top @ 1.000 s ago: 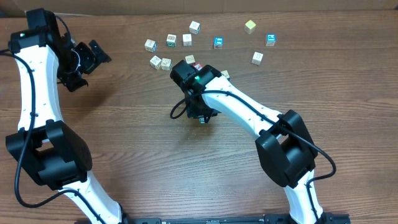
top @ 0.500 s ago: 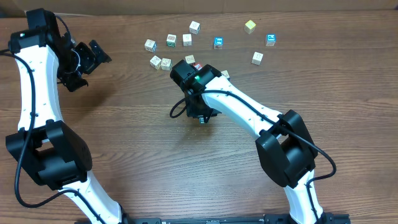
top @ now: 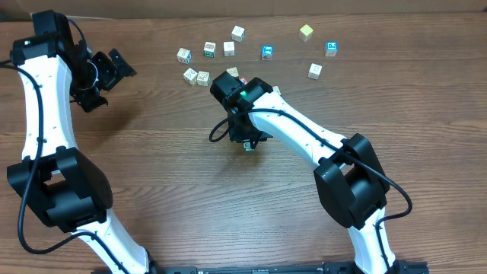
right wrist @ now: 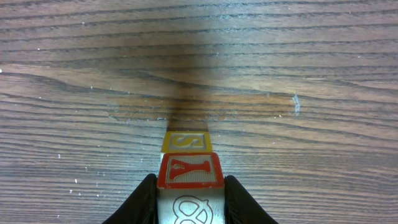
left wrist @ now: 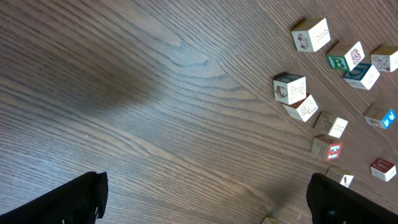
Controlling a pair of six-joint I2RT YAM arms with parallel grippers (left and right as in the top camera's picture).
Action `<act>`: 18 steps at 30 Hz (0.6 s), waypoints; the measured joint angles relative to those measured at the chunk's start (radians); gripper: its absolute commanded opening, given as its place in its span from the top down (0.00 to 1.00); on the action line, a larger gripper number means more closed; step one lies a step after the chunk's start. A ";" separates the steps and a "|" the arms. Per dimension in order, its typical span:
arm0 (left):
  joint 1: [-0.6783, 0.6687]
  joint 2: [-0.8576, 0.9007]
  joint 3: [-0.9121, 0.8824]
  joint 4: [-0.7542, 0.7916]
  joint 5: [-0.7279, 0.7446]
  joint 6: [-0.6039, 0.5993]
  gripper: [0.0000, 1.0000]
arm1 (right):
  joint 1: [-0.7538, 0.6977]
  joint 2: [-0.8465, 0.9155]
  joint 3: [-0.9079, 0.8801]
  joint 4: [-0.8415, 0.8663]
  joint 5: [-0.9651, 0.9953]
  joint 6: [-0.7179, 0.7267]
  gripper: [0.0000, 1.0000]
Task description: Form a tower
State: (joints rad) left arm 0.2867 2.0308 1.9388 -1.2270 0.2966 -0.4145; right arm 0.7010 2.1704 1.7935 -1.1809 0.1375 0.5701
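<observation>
The right gripper point(top: 246, 143) pinches the tower point(right wrist: 188, 171) at its top cube, a red Y showing between the fingers and a yellow S cube under it. The tower stands on the surface point(top: 152, 167) mid-table, well apart from the loose cubes point(top: 209, 50). Since a second ago, the right wrist has shifted only a touch toward those cubes. The left gripper point(top: 106, 80) hangs spread wide at the far left, unmoved, and the loose cubes lie as before.

Tower point(right wrist: 188, 168) mid-table, within right claw point(top: 246, 140); loose cubes point(top: 209, 50) scattered behind it; left claw point(left wrist: 214, 205) far left, well apart.
</observation>
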 measured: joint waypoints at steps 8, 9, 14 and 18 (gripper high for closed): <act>0.000 0.000 0.000 0.000 0.000 0.000 0.01 | 0.000 0.000 0.000 -0.001 -0.004 0.003 0.71; 0.000 0.000 0.000 0.000 0.000 0.000 0.00 | 0.000 0.000 0.000 0.000 -0.004 0.003 0.71; 0.000 0.000 0.000 0.000 0.000 0.000 0.00 | 0.000 0.000 0.000 -0.001 -0.005 0.003 0.70; 0.000 0.000 0.000 0.000 0.000 0.000 0.00 | 0.000 0.000 0.000 0.000 -0.008 0.005 0.66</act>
State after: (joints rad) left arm 0.2867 2.0308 1.9388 -1.2266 0.2966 -0.4145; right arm 0.7010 2.1704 1.7935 -1.1812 0.1291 0.5755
